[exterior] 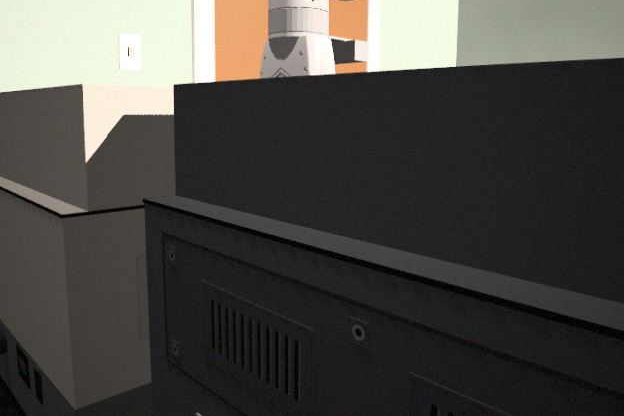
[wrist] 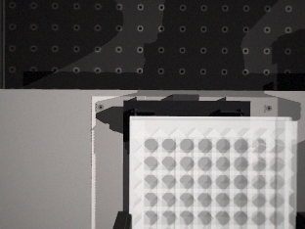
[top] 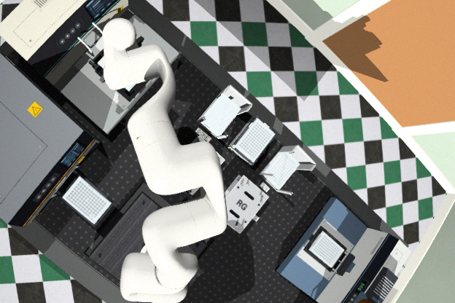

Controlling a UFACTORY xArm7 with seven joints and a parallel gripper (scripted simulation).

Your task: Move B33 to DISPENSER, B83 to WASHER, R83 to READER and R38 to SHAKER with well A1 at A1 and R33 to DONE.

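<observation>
Checkered green, black and white floor surrounds the dark perforated surface (top: pixel 257 256). Over the grey platform of the cream-topped instrument (top: pixel 44 2) at the top left, the white arm (top: pixel 172 160) reaches down. Its gripper (wrist: pixel 205 222), mostly hidden, is clamped on a white well plate (wrist: pixel 210 171), its label unreadable, above a black nest (wrist: pixel 147 108).

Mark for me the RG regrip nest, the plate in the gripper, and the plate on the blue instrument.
RG regrip nest (top: pixel 243 215): top view, on its pale top face below the letters.
Held plate (wrist: pixel 205 171): wrist view, on its well grid.
Plate on blue instrument (top: pixel 326 248): top view, centre of its well grid.
</observation>
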